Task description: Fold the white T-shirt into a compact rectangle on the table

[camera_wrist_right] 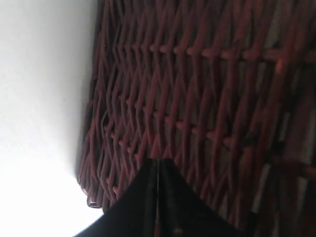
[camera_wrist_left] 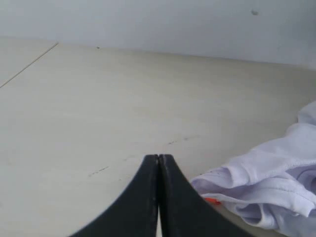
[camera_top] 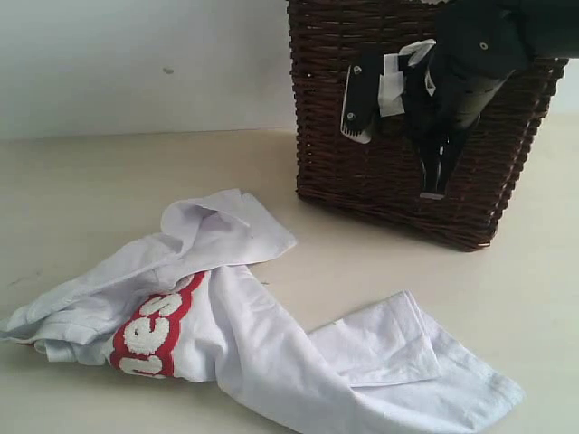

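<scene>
Exterior view: crumpled soft white cotton T-shirt (camera_top: 271,353) at 7 o'clock from clenched, empty black right gripper (camera_top: 432,188); clenched left gripper (camera_wrist_left: 158,159) judged nearer.

Glossy black right arm (camera_top: 466,86) — small silver screws (camera_top: 484,45), a white patch (camera_top: 393,89) — ends in slim, tapering black fingers (camera_top: 434,170).
</scene>
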Robot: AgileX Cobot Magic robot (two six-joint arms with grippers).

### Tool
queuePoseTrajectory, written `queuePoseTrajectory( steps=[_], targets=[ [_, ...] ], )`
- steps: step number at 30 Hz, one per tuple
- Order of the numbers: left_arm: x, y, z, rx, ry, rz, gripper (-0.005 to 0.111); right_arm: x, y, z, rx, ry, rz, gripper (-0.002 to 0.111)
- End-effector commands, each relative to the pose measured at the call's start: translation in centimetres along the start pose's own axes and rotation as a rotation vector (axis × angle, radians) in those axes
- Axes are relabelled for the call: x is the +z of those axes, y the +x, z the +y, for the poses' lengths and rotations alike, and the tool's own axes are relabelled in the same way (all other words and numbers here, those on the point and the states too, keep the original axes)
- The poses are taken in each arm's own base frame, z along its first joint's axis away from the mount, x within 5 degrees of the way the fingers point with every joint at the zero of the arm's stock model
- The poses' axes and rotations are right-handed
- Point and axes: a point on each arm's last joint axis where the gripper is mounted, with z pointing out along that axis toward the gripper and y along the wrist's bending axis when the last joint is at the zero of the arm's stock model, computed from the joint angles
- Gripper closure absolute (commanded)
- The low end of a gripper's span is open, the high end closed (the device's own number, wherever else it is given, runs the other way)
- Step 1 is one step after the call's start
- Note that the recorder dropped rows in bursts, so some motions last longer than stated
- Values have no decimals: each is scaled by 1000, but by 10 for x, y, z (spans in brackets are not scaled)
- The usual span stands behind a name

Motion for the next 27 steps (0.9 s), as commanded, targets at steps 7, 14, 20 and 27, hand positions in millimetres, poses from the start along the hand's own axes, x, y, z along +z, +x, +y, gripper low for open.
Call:
queuePoseTrajectory(
  steps=[7, 14, 20, 27],
  targets=[
    [0, 0, 0, -2, -3, -11, 107, -17, 15, -24, 38, 232, 103, 106],
    [0, 0, 0, -2, -3, -11, 107, -19, 26, -31, 32, 299, 190, 106],
    [0, 0, 0, -2, -3, -11, 107, -8, 39, -44, 136, 346, 173, 106],
    [0, 0, 0, -2, -3, -11, 107, 6, 66, -59, 210, 368, 176, 106]
  ],
)
